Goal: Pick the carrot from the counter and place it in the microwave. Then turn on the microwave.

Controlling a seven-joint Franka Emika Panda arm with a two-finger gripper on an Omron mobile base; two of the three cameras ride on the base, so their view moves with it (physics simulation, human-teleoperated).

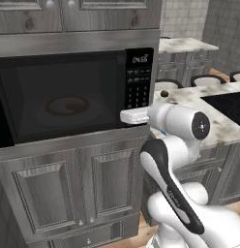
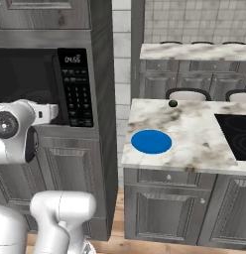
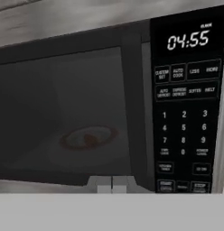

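Claw (image 3: pixel 112 184) pressed together, empty, at closed microwave (image 3: pixel 86 113) w/ carrot (image 3: pixel 90 140) inside.

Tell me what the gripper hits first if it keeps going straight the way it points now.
Probably the microwave. The shut gripper points at the bottom edge of its closed dark glass door, just left of the keypad panel. How much gap remains is hard to judge.
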